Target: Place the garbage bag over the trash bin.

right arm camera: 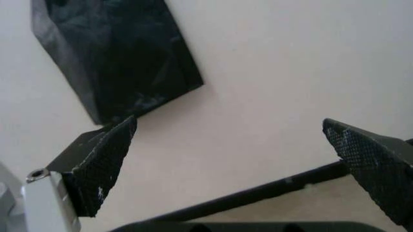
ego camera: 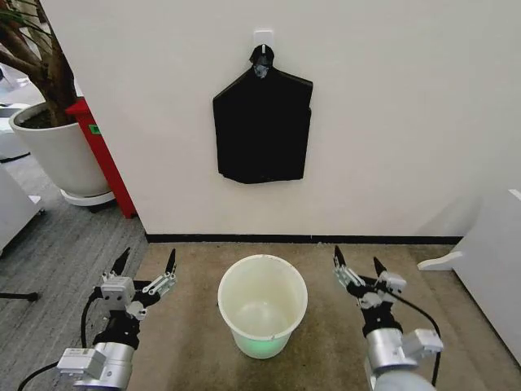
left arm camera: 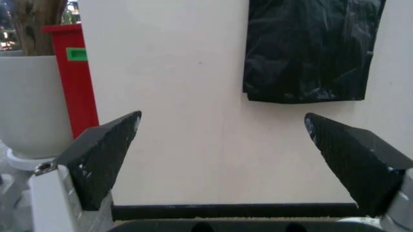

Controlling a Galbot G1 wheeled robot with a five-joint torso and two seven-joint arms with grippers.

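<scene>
The small round white plastic trash bin (ego camera: 262, 303), tapering down to a pale greenish base, is seen at lower centre of the head view, standing upright on the brown carpeted floor (ego camera: 187, 342) with nothing over its rolled rim. No loose single bag is to be made out; what is seen is a flat black glossy plastic bag bundle (ego camera: 262, 126), hung by its knotted top from a white wall hook (ego camera: 262, 37) at upper centre, well apart from the bin and above it.

The left gripper (ego camera: 146, 273) is held low at lower left of the head view, beside the bin, its fingers (left arm camera: 106, 154) spread wide apart and empty. The right gripper (ego camera: 358, 267) is held at lower right, on the bin's other side, its fingers (right arm camera: 100, 162) likewise wide apart with nothing between them. Both are pointed toward the cream wall (ego camera: 391, 106).

The plastic is judged thin, light and slippery, floppy once free, and easily torn. A hold is best taken near a lower corner or edge of the hanging sheet, where a single layer might be pinched and drawn off; a grip at the knot would likely lift the whole bundle. At upper left, a large white plant pot (ego camera: 57, 151) and a red panel (ego camera: 102, 155) are seen.
</scene>
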